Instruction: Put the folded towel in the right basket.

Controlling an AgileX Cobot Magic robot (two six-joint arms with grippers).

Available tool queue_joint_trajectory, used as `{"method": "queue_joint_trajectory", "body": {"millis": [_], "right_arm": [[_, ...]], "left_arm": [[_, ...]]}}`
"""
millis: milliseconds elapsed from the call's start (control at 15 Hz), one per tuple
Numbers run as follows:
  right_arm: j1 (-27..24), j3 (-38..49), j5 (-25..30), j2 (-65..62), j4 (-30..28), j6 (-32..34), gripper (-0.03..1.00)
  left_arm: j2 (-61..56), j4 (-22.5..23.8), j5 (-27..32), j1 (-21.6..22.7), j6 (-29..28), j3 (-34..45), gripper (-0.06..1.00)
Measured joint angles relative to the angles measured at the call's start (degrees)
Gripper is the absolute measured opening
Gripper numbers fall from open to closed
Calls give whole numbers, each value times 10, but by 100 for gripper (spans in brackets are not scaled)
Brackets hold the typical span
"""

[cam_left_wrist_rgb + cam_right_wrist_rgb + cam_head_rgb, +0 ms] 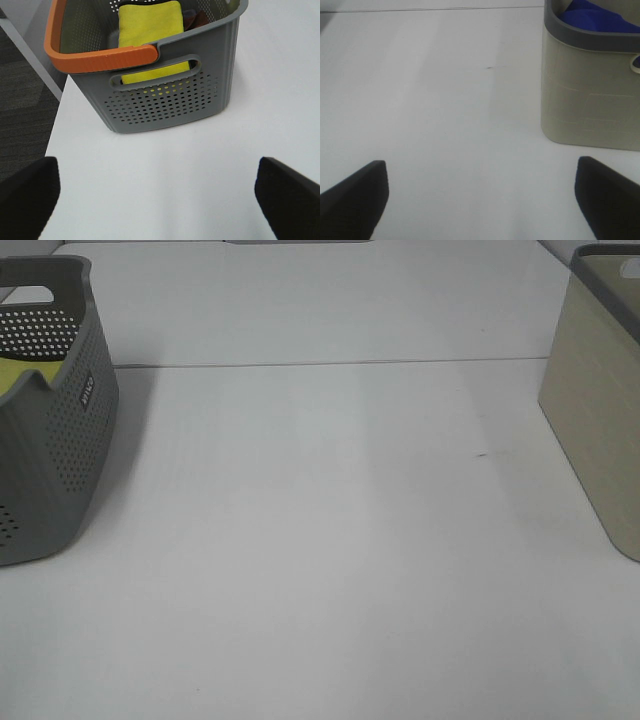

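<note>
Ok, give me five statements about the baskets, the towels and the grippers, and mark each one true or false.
1. The blue towel lies inside the beige basket. True.
2. The yellow towel lies on the bare table. False: it is inside the grey perforated basket.
3. The right gripper is shut on the blue towel. False: its fingers stand wide apart above the table with nothing between them.
4. The grey perforated basket has an orange handle. True.
5. The left gripper is open and holds nothing. True.
</note>
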Motion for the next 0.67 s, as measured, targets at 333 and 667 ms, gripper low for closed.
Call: {"method": "queue_joint_trajectory", "body": {"millis": [333, 667], "right_arm": [[0, 0, 5, 11, 3, 1, 97], [0, -16, 102, 11, -1, 1, 97]], "left_arm": [[0, 0, 0, 0, 0, 0, 99], [0, 0, 0, 0, 0, 0, 99]]}}
